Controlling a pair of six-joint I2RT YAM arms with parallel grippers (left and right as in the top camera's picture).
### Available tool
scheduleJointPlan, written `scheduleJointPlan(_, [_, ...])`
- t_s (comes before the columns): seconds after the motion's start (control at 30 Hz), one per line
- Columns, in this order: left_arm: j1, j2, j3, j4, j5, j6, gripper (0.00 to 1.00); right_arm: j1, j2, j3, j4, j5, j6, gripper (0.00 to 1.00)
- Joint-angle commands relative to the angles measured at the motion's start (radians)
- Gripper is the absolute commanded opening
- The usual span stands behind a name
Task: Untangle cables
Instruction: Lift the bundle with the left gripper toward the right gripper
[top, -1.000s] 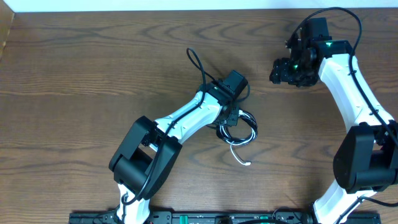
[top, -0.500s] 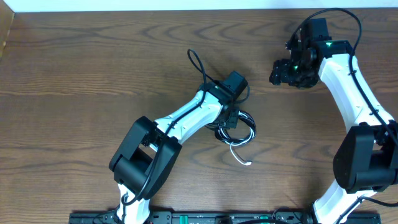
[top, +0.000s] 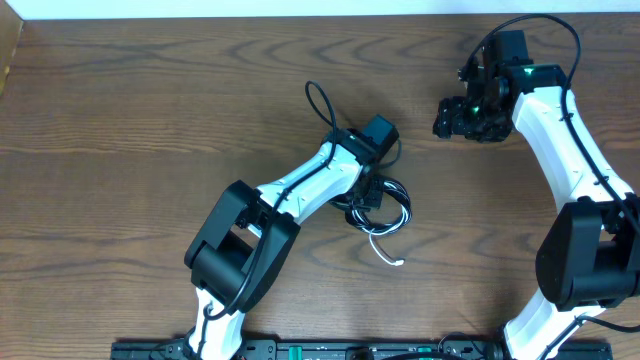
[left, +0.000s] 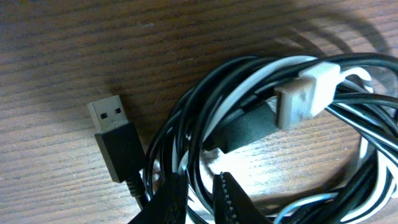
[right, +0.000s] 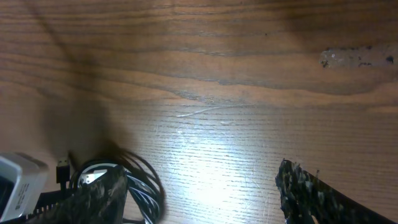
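Black and white cables (left: 193, 118), light and limp, want gripping near a stiff plug (left: 115, 140); left gripper (left: 200, 200) seems to be closing on a strand there; right gripper (right: 205, 193) gapes empty.

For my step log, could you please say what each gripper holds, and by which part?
The left gripper holds nothing yet; it is closing on strands of the coiled cables at the coil's edge near the black USB plug; the right gripper holds nothing.
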Motion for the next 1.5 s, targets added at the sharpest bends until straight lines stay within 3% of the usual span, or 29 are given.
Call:
scheduleJointPlan(0.0, [0.016, 0.026, 0.018, -0.006, 0.022, -0.023, 0.2, 0.003, -0.025, 0.011, 0.0, 0.008, -0.011, 0.73])
scheduleJointPlan(0.17, [0.031, 0.047, 0.025, -0.011, 0.049, -0.021, 0.2, 0.003, -0.025, 0.011, -0.001, -0.002, -0.011, 0.73])
scheduleJointPlan(0.33, [0.055, 0.042, 0.039, -0.013, 0.068, -0.021, 0.08, 0.004, -0.025, 0.011, -0.006, -0.03, -0.011, 0.73])
scheduleJointPlan(0.53, [0.061, -0.016, 0.047, -0.005, 0.071, 0.025, 0.08, 0.019, -0.025, 0.011, -0.011, -0.063, -0.015, 0.73])
scheduleJointPlan(0.73, [0.079, -0.143, 0.047, 0.034, 0.081, 0.05, 0.07, 0.043, -0.025, 0.011, -0.013, -0.272, -0.153, 0.74])
scheduleJointPlan(1.07, [0.192, -0.285, 0.047, 0.084, 0.306, 0.076, 0.07, 0.066, -0.025, 0.011, -0.012, -0.426, -0.214, 0.77])
scheduleJointPlan(1.47, [0.317, -0.286, 0.047, 0.205, 0.592, 0.071, 0.07, 0.162, -0.024, 0.002, 0.064, -0.408, -0.156, 0.66])
